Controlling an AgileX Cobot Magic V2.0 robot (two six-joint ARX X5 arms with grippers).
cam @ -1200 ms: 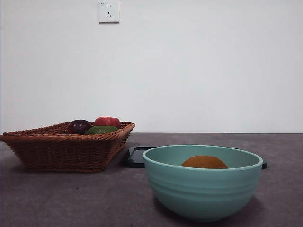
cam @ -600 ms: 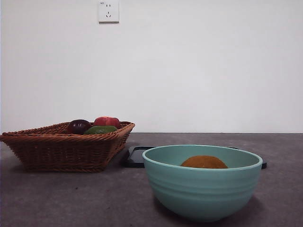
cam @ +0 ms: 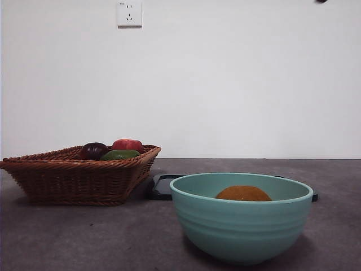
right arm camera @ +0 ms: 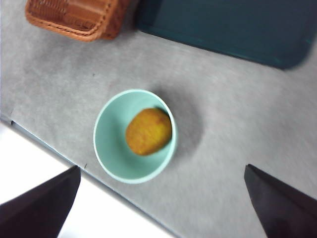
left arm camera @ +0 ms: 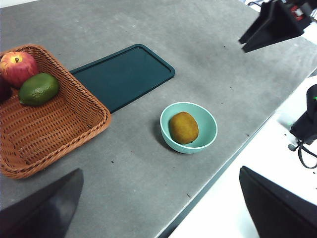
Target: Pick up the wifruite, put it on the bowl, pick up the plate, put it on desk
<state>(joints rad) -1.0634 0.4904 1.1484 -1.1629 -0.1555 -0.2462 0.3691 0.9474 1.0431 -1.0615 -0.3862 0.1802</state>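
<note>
Both grippers hung high with jaws spread, we saw the wifruite (right arm camera: 148,131) inside the bowl (right arm camera: 106,148), bowl near the desk (right arm camera: 223,148) edge, open tabletop around it.

On your flat, matte grey-brown desk (cam: 84,237) stand three things: a woven brown wicker basket (cam: 79,178), a flat dark teal rectangular tray (left arm camera: 122,75) just beside it, and a mint-teal glazed bowl (cam: 241,226) near the front edge.

Plain white wall (cam: 237,84) behind everything with a white power outlet (cam: 129,13) stuck up high (evenly lit, soft light), and off the near table edge there's a pale floor (left arm camera: 257,198).
</note>
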